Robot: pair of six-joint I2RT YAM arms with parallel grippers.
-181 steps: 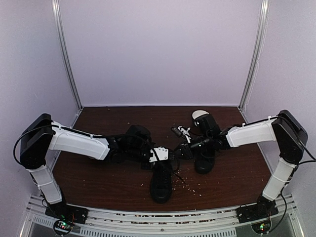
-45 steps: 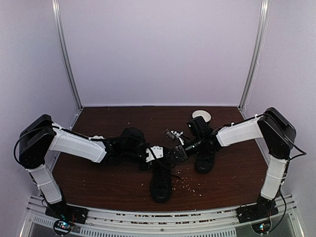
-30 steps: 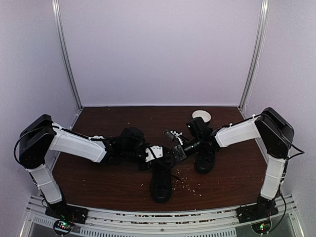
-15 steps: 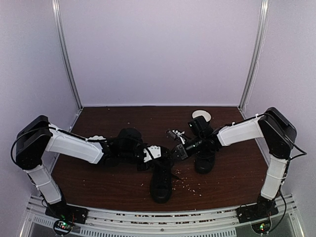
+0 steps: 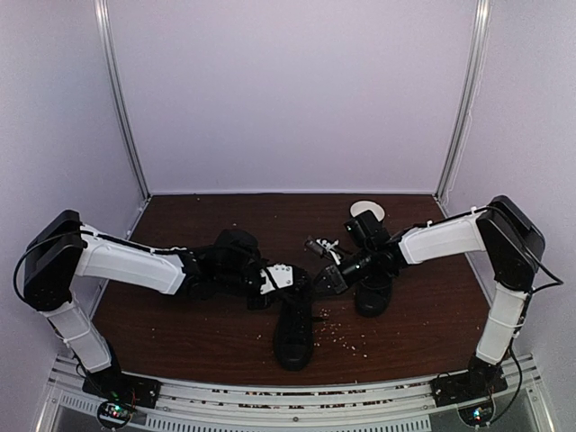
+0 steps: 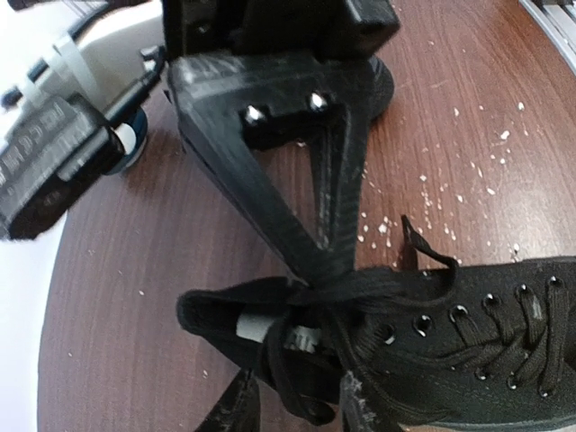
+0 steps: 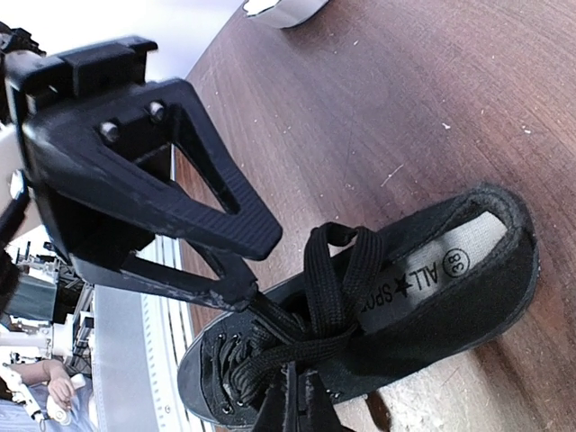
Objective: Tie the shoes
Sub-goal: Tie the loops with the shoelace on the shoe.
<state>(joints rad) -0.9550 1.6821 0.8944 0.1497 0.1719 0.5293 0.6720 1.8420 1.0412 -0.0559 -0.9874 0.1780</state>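
Your right gripper (image 6: 324,268) is pinched shut on the thin black lace (image 6: 382,286) of the black low-top sneaker (image 6: 468,360). Your left gripper (image 6: 295,387) stands parted, straddling the lace.

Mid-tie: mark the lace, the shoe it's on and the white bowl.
lace (image 7: 322,279): right wrist view, left strand of the raised loop.
shoe (image 7: 450,264): right wrist view, printed insole at the heel.
white bowl (image 5: 364,209): top view, its pale top face.

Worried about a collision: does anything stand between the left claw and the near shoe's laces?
Nothing visible does. The left claw straddles the laces of the near shoe; the right claw pinches them close by.
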